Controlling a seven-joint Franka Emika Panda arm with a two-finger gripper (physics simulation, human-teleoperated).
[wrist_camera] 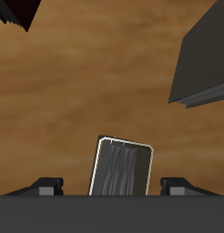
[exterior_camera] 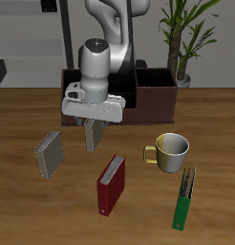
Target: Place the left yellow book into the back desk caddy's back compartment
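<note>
Fingers (exterior_camera: pixel 92 124) open around the left yellow book (exterior_camera: pixel 92 136), which stands upright below my wrist, still on the desk (exterior_camera: pixel 24 215). Wrist view: its pale page edges (wrist_camera: pixel 121 168) sit between my two fingertips (wrist_camera: pixel 45 185). Back desk caddy (exterior_camera: pixel 148 96) stands just behind me at the far edge. Grey book (exterior_camera: pixel 49 153), red book (exterior_camera: pixel 111 183), mug (exterior_camera: pixel 171 150) and green book (exterior_camera: pixel 185 197) lie nearer the front.
</note>
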